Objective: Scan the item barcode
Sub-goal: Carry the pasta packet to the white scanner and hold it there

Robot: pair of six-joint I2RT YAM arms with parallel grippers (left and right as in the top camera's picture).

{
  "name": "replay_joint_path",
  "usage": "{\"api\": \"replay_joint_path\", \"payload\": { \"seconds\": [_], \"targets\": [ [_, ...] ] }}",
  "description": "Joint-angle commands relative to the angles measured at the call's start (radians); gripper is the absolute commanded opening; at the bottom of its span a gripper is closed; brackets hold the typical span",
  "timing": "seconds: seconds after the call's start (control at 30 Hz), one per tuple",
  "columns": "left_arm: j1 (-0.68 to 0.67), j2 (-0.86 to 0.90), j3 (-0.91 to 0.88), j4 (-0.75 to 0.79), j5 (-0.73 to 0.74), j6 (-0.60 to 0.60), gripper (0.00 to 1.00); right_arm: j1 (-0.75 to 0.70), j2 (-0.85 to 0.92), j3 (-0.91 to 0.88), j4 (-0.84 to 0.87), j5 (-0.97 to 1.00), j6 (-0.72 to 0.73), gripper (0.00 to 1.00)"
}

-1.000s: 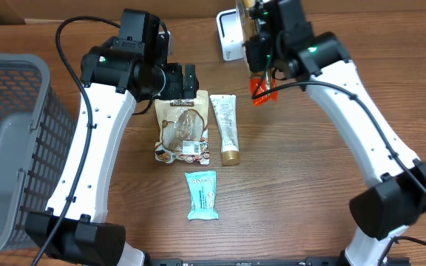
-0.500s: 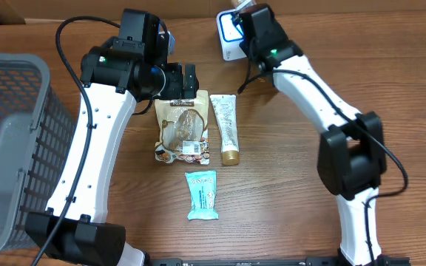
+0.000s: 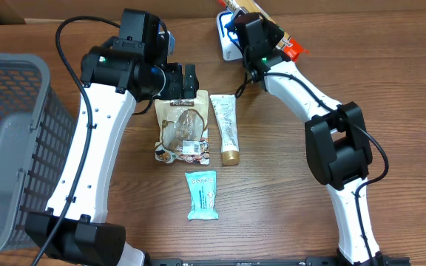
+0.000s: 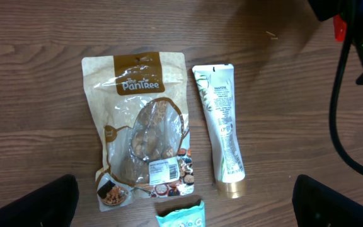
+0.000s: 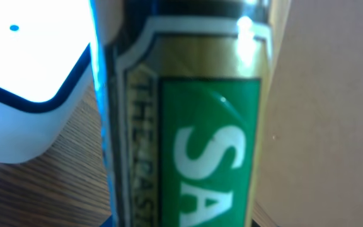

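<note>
The right gripper (image 3: 261, 31) hides the middle of the pack (image 3: 293, 50) from overhead: only a red end shows at its lower right, and the other tip is cut off at the top edge. The pack is pinched in that gripper at top centre, just beside the white scanner (image 3: 228, 46). The right wrist view alone shows its blurred gold-and-green label, lettered "SA". The left gripper (image 3: 187, 81) hangs over the pouch (image 4: 142, 126), fingers (image 4: 30, 205) spread wide, holding nothing. The packet (image 4: 181, 219) is cut off below.
</note>
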Motion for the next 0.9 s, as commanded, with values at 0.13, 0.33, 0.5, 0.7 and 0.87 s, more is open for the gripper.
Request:
{"api": "replay_joint_path", "payload": {
  "seconds": [0.13, 0.33, 0.5, 0.7, 0.87],
  "targets": [
    [0.003, 0.009, 0.005, 0.002, -0.006, -0.013, 1.0, -0.001, 0.006, 0.051, 0.032, 0.08, -0.005, 0.04],
    [0.003, 0.009, 0.005, 0.002, -0.006, -0.013, 0.99, 0.0, 0.006, 0.051, 0.043, 0.08, -0.005, 0.04],
    [0.003, 0.009, 0.005, 0.002, -0.006, -0.013, 1.0, 0.0, 0.006, 0.051, 0.047, 0.087, -0.005, 0.04],
    [0.003, 0.009, 0.005, 0.002, -0.006, -0.013, 0.99, 0.0, 0.006, 0.051, 0.054, 0.088, -0.027, 0.04],
    [0.003, 0.009, 0.005, 0.002, -0.006, -0.013, 1.0, 0.011, 0.003, 0.051, 0.053, 0.095, -0.027, 0.04]
  ]
}}
